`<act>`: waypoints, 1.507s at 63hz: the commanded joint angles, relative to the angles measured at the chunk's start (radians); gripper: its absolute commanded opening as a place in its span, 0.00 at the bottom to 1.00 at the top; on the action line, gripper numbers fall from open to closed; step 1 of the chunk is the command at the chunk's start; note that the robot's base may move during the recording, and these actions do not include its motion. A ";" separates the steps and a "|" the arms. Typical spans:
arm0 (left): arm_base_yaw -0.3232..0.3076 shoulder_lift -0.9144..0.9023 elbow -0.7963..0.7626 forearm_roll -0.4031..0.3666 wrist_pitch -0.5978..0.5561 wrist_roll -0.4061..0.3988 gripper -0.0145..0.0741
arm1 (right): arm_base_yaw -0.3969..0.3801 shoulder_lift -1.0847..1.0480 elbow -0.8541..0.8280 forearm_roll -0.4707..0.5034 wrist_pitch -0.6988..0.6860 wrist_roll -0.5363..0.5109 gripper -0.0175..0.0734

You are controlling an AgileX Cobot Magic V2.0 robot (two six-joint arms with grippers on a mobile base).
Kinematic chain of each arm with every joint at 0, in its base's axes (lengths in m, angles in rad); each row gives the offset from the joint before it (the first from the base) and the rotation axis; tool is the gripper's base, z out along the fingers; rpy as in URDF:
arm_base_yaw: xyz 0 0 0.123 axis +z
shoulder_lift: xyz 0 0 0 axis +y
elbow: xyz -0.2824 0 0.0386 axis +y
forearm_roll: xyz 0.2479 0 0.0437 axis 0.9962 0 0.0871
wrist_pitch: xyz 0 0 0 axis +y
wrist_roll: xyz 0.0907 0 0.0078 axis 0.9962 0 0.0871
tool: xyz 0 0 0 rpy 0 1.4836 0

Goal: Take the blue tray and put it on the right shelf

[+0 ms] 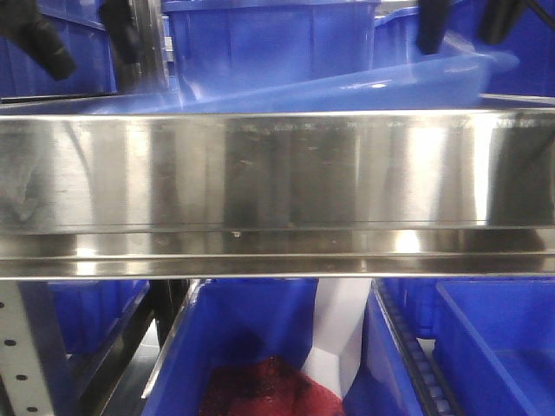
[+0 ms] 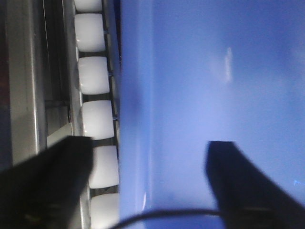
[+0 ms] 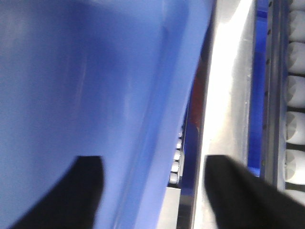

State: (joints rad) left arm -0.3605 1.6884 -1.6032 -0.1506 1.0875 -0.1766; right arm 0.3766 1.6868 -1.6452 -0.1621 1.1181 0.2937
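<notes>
**Q:** Tray position, front view?

**A:** Blue tray (image 1: 347,87) sits above the right shelf (image 1: 277,173), tilted: its 3 o'clock end is raised, the 9 o'clock end low at the steel lip. Dark-blue bins (image 1: 269,39) stand behind it. Whether its underside touches the shelf, can't tell from here.

**Q:** Hands visible there?

**A:** Only dark blurred shapes at 11 and 1 o'clock, along the top edge. No jaw detail. Need the wrist cams.

**Q:** Left wrist cam?

**A:** Left hand (image 2: 147,186) spread wide. One finger (image 2: 47,186) at 8 o'clock lies over the steel rail (image 2: 24,86) and a column of white rollers (image 2: 95,76); the other, at 4 o'clock, lies over the tray's smooth blue face (image 2: 214,95). Tray edge runs between them. Contact w/ the plastic: can't tell, too blurred.

**Q:** Right wrist cam?

**A:** Right hand (image 3: 152,191) also wide. Finger (image 3: 62,195) at 7 o'clock over the tray wall (image 3: 95,95), the other at 5 o'clock over a bright steel strip (image 3: 228,95). Tray rim falls in the gap. White rollers (image 3: 295,95) at 3 o'clock, a red patch just beside the rim, unclear what.

**Q:** Anything only the front view gives?

**A:** Below the shelf: more blue bins, one (image 1: 251,347) w/ something dark red (image 1: 269,390) at 6 o'clock, plus a perforated grey upright (image 1: 22,347) at 7 o'clock.
</notes>
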 commanded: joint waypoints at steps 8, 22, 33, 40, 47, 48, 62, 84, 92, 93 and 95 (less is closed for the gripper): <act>-0.007 -0.046 -0.040 -0.015 -0.031 0.008 0.78 | -0.007 -0.056 -0.033 -0.030 -0.006 -0.011 0.88; -0.029 -0.161 -0.038 0.009 -0.013 0.059 0.68 | -0.004 -0.173 -0.016 0.013 -0.027 -0.011 0.77; -0.069 -0.359 0.048 0.046 -0.105 0.059 0.40 | 0.005 -0.350 0.109 0.014 -0.097 -0.014 0.47; -0.083 -0.500 0.155 0.046 -0.183 0.059 0.20 | 0.005 -0.488 0.257 0.014 -0.159 -0.026 0.26; -0.083 -0.661 0.311 0.046 -0.269 0.059 0.12 | 0.005 -0.640 0.409 0.014 -0.243 -0.031 0.25; -0.083 -0.680 0.330 0.049 -0.279 0.059 0.12 | 0.005 -0.659 0.438 0.014 -0.262 -0.034 0.25; -0.083 -0.984 0.695 0.061 -0.482 0.064 0.11 | 0.005 -0.983 0.780 0.013 -0.509 -0.078 0.25; -0.083 -1.381 1.109 0.176 -0.930 0.115 0.11 | 0.005 -1.427 1.169 -0.050 -0.846 -0.079 0.25; -0.083 -1.421 1.143 0.176 -0.952 0.115 0.11 | 0.005 -1.484 1.211 -0.050 -0.908 -0.079 0.25; -0.083 -1.423 1.143 0.172 -0.952 0.115 0.11 | 0.005 -1.485 1.211 -0.050 -0.912 -0.079 0.25; -0.083 -1.423 1.143 0.172 -0.952 0.115 0.11 | 0.005 -1.485 1.212 -0.050 -0.921 -0.079 0.25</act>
State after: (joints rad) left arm -0.4347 0.2627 -0.4364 0.0190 0.2417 -0.0680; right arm 0.3798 0.1978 -0.4119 -0.1918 0.3241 0.2259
